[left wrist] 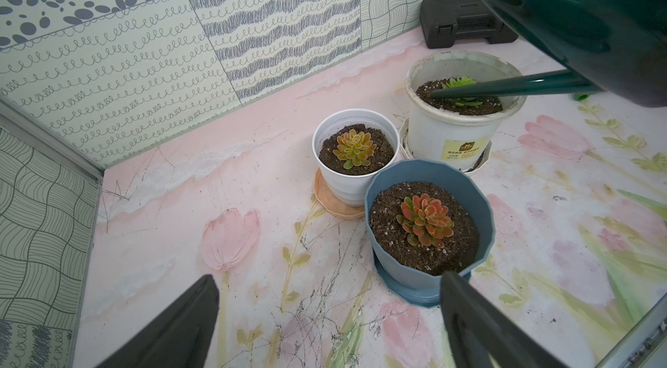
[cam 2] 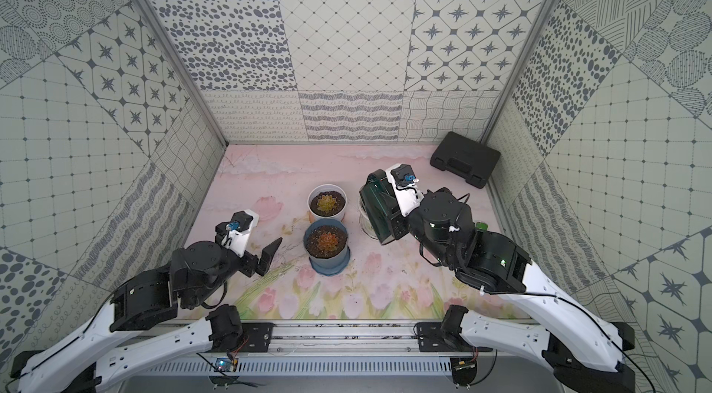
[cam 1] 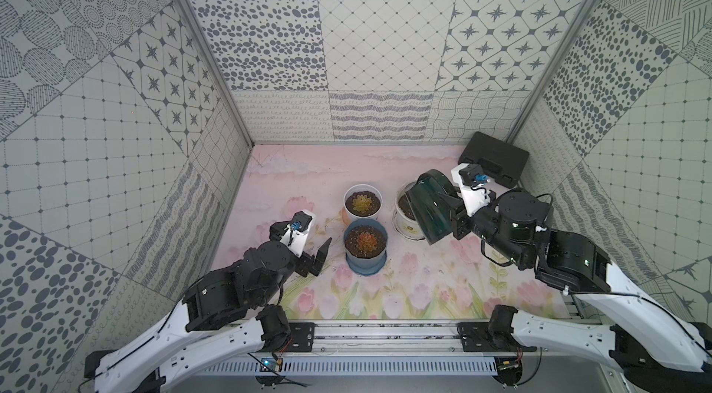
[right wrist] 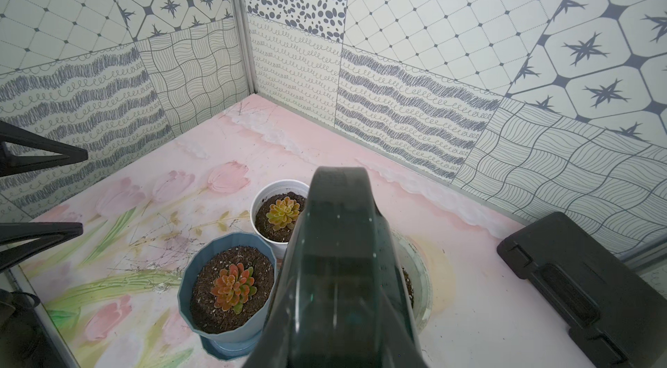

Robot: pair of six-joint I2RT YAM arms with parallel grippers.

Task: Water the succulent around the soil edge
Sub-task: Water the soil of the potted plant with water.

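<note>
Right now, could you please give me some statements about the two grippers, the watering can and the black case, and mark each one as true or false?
1. The right gripper holds the dark green watering can. True.
2. The spout points away from every pot. False: it reaches over the soil of the large white pot.
3. The left gripper is open and holds nothing. True.
4. The black case lies between the pots. False: it sits in the far corner by the wall, apart from them.
</note>
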